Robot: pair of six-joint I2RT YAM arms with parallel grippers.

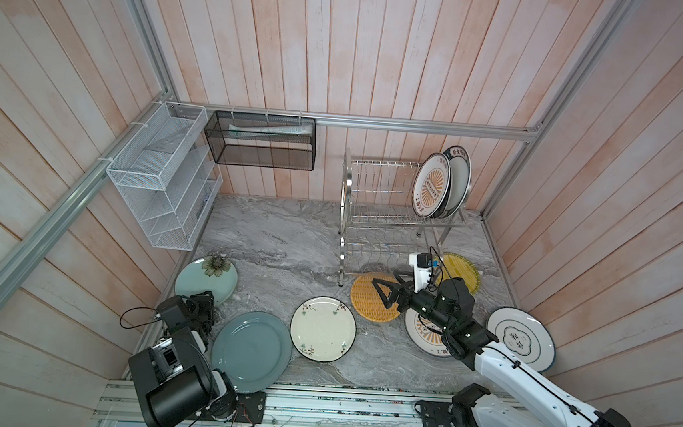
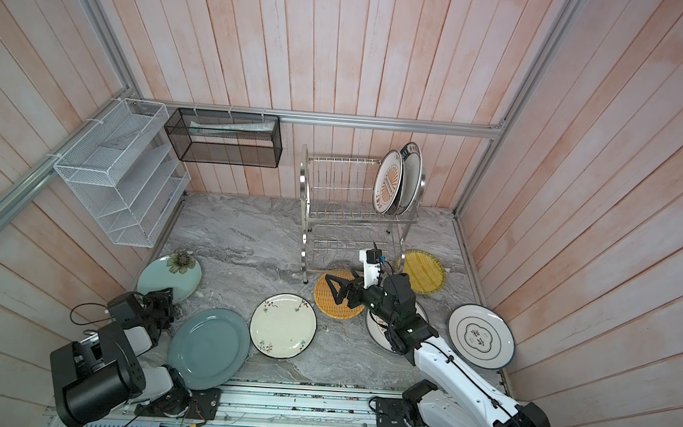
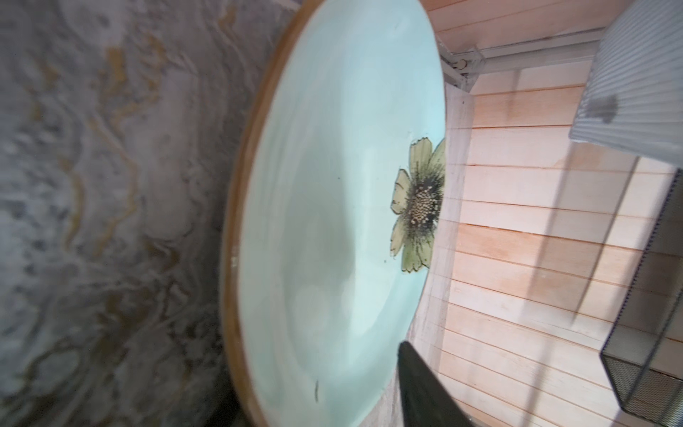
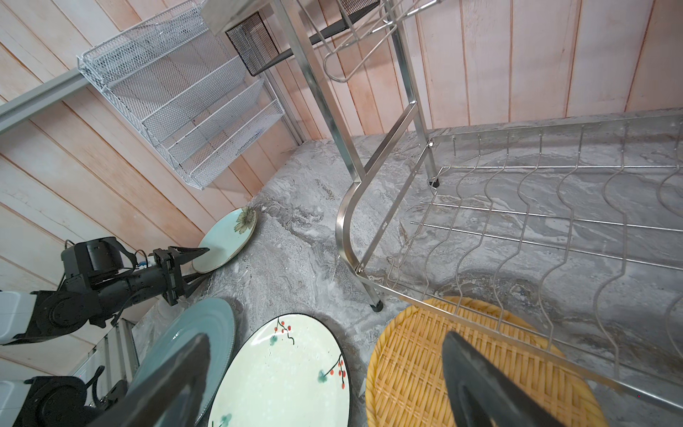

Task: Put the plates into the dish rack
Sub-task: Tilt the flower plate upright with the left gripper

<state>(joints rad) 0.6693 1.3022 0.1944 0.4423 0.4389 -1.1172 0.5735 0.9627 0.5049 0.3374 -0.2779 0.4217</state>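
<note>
Glazed ceramic: pale teal plate (image 1: 201,282) lay on marble table (image 1: 287,239), far-left. Likely stiff, slick, breakable; best taken at rim. Left gripper (image 4: 203,263) straddled rim, grip undeterminable; right gripper (image 4: 329,384) gaped, empty.

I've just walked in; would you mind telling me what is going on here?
Two robot arms are loading plates into the dish rack. A sunburst plate and a blue-ringed plate stand in its upper tier, at the right end; the other plates are on the counter. The left gripper has its jaws around the rim of the teal flower plate; whether they pinch it is unclear. The right gripper hangs open above the orange woven plate by the rack's foot.
</note>
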